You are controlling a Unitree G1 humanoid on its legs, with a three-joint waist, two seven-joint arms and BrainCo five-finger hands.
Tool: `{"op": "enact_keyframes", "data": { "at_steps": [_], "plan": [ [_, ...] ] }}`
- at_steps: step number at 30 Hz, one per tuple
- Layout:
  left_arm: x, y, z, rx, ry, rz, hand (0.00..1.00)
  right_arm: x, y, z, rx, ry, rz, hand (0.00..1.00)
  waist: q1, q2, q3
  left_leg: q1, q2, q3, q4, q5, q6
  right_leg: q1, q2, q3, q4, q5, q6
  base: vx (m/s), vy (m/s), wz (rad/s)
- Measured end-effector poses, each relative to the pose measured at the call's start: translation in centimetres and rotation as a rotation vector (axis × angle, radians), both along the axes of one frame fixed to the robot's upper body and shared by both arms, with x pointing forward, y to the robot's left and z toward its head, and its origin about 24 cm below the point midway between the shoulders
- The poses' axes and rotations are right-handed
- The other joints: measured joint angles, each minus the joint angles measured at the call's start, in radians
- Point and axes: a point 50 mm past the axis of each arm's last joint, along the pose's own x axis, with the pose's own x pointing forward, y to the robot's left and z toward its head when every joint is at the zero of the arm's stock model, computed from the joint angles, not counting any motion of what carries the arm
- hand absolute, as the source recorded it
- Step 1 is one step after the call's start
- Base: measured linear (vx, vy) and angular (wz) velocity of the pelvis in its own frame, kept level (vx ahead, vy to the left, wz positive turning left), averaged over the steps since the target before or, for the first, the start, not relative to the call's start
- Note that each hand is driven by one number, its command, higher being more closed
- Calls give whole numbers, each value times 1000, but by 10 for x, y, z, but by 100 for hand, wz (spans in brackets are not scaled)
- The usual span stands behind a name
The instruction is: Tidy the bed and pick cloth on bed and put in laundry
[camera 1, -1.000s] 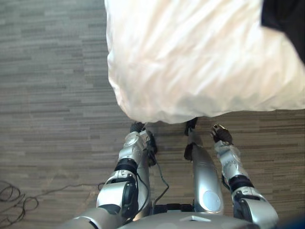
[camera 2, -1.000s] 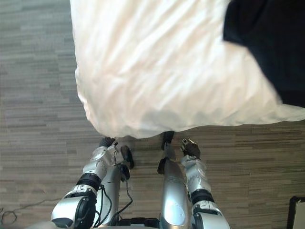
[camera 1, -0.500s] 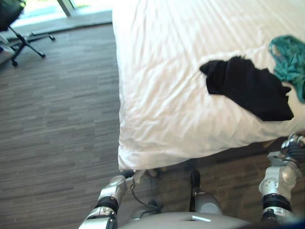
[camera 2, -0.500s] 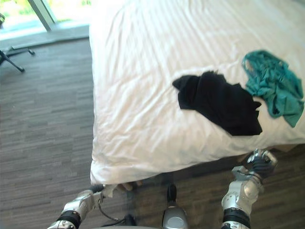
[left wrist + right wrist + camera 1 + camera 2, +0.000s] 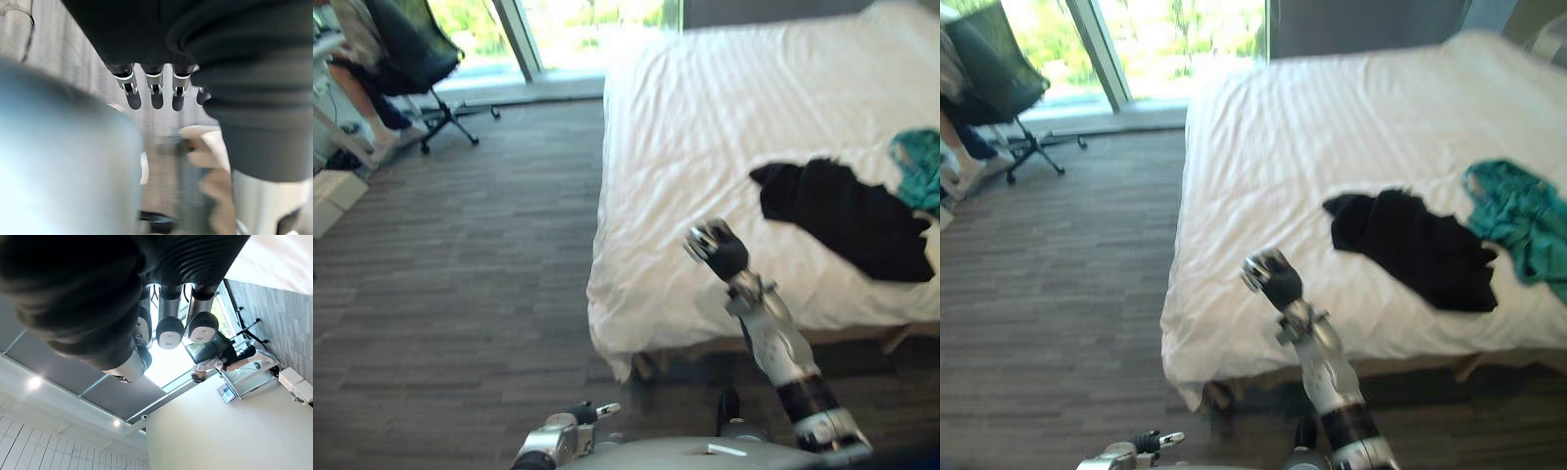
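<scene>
While the right hand (image 5: 713,247) hangs raised over the near left corner of the bed (image 5: 705,117), it holds nothing; its fingers (image 5: 169,332) look loose and relaxed in the right wrist view, pointing up and away from the sheet. Left hand (image 5: 590,411) sits low beside the body above the floor (image 5: 460,274), fingers (image 5: 156,95) slack and also empty. Black cloth (image 5: 847,211) lies crumpled on the white sheet close to the foot edge, toward the bed's right side, well apart from the raised hand. Teal cloth (image 5: 1518,220) is bunched just beside it, nearer the right edge; cannot tell whether the two touch. Office chair (image 5: 989,69) stands off by the window, clear of the work. Judged step: reach for the first garment, probably the black one as the nearer. To do it well, swing the right hand along the foot edge until it is over the thick middle of the heap, not its thin trailing corner, then come down with fingers spread. Close on a fold of the garment only; the sheet beneath is loose and creased and would likely lift with a deep pinch. Lift straight up and check that the teal piece does not drag along.
</scene>
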Motion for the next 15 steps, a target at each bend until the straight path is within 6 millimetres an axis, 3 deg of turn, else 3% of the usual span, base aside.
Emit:
{"op": "enact_keyframes", "data": {
  "at_steps": [1,3,6,8,12,15],
  "plan": [
    [11,-2,4,-7,-36,-1,0,10,5,14,5,-20,-8,100,0,7,33,-33,-8,-1,1,9,1,-34,-9,0,1,6,3,-168,10,25],
    [59,-10,25,-59,-198,25,0,43,11,70,-2,-113,-72,100,4,39,173,-172,-26,-11,18,52,8,-164,-29,-4,5,24,8,-143,-13,33],
    [93,-14,45,-72,-323,22,0,63,-5,98,48,-133,-185,100,19,55,254,-301,-25,-23,47,81,18,-273,-28,-4,5,87,-17,-75,-45,31],
    [113,-23,57,-84,-382,33,0,58,-6,130,152,-255,-169,100,25,64,274,-396,-13,-29,84,80,18,-353,-16,9,6,115,-41,-40,-8,8],
    [140,-42,81,-204,-482,179,0,53,-9,147,248,-286,-165,100,30,65,271,-454,-10,-10,106,75,25,-418,-19,49,6,134,-43,-81,46,-10],
    [159,-47,104,-282,-563,325,0,34,-9,176,344,-410,-119,100,31,58,273,-569,-3,15,156,67,28,-518,-22,65,6,128,-48,-138,21,5]
  ]
}}
